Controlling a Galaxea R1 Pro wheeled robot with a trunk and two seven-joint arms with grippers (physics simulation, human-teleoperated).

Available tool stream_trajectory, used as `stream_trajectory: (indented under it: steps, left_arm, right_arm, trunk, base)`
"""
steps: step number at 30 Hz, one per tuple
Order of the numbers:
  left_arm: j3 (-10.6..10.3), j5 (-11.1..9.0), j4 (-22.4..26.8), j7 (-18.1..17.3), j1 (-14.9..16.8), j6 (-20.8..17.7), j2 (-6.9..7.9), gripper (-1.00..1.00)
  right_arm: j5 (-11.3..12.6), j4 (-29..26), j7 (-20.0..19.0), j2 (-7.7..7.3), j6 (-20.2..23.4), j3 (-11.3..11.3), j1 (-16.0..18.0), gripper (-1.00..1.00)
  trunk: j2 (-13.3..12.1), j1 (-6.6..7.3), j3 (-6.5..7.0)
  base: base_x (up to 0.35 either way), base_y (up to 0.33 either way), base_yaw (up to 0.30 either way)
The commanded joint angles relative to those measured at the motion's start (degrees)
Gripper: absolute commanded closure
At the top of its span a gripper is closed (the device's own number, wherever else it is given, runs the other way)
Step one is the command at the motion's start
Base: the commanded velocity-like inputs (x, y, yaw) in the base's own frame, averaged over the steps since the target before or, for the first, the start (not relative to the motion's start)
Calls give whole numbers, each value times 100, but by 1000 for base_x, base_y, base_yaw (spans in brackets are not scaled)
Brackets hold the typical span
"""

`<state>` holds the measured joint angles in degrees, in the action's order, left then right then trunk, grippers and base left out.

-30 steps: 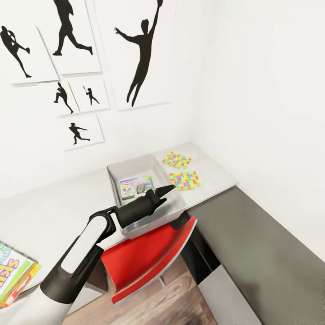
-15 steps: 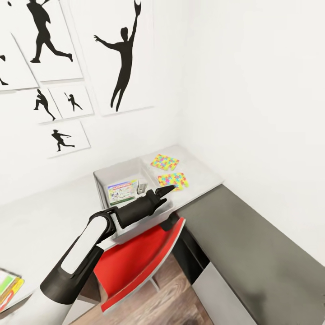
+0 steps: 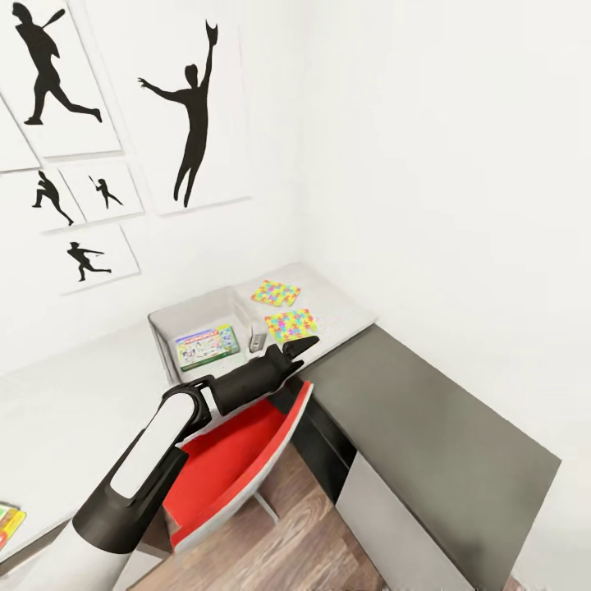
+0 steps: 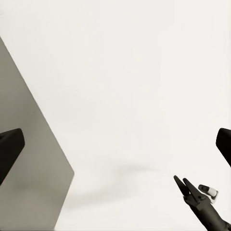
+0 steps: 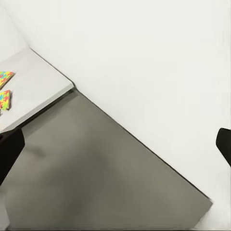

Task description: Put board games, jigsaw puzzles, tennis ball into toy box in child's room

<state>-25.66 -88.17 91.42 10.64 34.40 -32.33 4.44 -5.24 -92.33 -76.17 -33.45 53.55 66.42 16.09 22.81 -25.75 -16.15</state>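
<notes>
The light grey toy box [image 3: 164,322] stands on the pale table [image 3: 345,305], with a white-green board game [image 3: 207,346] lying flat inside it. Two bright jigsaw puzzles [image 3: 276,292] [image 3: 290,324] lie on the table just right of the box; the right wrist view shows them as well [image 5: 5,77] [image 5: 4,101]. My left gripper [image 3: 308,342] hovers by the box's near right corner, open and empty, its fingers [image 4: 9,149] wide apart. My right gripper [image 5: 115,147] is open over the dark cabinet. A yellow-green game box's corner [image 3: 6,522] peeks in at the lower left. The tennis ball is out of view.
A red chair [image 3: 234,460] is tucked under the table below my left arm. A lower dark-topped cabinet [image 3: 435,435] runs along the right wall from the table's end. Silhouette posters [image 3: 193,123] hang on the wall behind. Wooden floor [image 3: 304,550] lies in front.
The head view has swung to the right, so everything has slid left in the picture and the yellow-green game box is nearly out. My left arm keeps its pose.
</notes>
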Motion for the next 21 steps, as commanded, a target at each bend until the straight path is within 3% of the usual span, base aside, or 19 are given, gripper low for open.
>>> stream_trajectory:
  steps: [1, 21]
  left_arm:
    - [-5, -60, 10, 52, 5, -1, 4, -100]
    - [-4, -51, -18, 52, 2, 3, -21, -100]
  right_arm:
    - [-56, -5, -56, -2, 46, 5, 11, -100]
    - [-62, -5, -11, 49, 41, -95, 13, -100]
  trunk:
    - [11, -3, -2]
    - [11, -3, 168]
  base:
    - [-72, 0, -185]
    - [-12, 0, -185]
